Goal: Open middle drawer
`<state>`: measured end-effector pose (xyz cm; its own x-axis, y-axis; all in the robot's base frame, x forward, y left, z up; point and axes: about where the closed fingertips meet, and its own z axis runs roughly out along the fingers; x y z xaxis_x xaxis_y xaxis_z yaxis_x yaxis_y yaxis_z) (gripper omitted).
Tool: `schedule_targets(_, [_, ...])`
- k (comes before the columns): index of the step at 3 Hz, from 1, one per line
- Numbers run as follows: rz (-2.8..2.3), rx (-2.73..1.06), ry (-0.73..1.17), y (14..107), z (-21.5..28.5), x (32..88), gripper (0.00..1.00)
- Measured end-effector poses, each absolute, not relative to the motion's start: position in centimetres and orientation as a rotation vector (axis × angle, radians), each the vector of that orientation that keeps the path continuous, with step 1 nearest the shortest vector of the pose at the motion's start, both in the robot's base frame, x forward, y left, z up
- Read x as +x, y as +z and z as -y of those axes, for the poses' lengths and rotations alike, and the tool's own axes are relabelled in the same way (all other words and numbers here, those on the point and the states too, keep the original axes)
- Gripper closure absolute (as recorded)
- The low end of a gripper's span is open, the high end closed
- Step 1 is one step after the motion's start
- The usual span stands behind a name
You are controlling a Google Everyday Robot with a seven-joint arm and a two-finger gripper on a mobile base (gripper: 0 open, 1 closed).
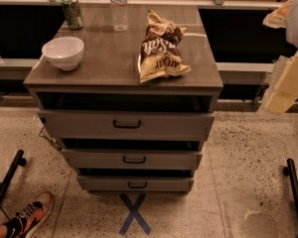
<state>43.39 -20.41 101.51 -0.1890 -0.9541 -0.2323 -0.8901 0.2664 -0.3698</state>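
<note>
Hand (pixel 286 86) hangs at the right edge, well clear of the desk (pixel 109 58); its grip, can't tell. Middle drawer (pixel 92 158) sits between top drawer (pixel 79 124) and bottom drawer (pixel 104 184), black handle (pixel 134 159) centred.

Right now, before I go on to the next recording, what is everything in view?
cabinet: 1, grey wood-grain, centre
drawers: 3, grey with black handles, stacked in the cabinet front; the middle drawer sits between the other two
bowl: 1, white, cabinet top, front left
can: 1, green, cabinet top, back left
bottle: 1, clear, cabinet top, back centre
chip bag: 1, brown and yellow, cabinet top, right of centre
tape X: 1, blue, floor in front of the cabinet
shoe: 1, orange and black, floor, bottom left
bars: 2, black, floor, at the left and right edges
gripper: 1, cream, right edge, apart from the cabinet
</note>
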Motion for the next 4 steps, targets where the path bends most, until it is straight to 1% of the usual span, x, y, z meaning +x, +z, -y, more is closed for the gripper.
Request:
schedule_targets(1, [-2.132,-1.67,-0.211,101.5,20.4,43.4,0.0])
schedule_targets(2, [-2.161,-1.712,-0.143,99.8,20.0,42.7,0.0])
schedule_targets(4, [-2.277,-1.659,0.053,89.2,19.4,38.8,0.0])
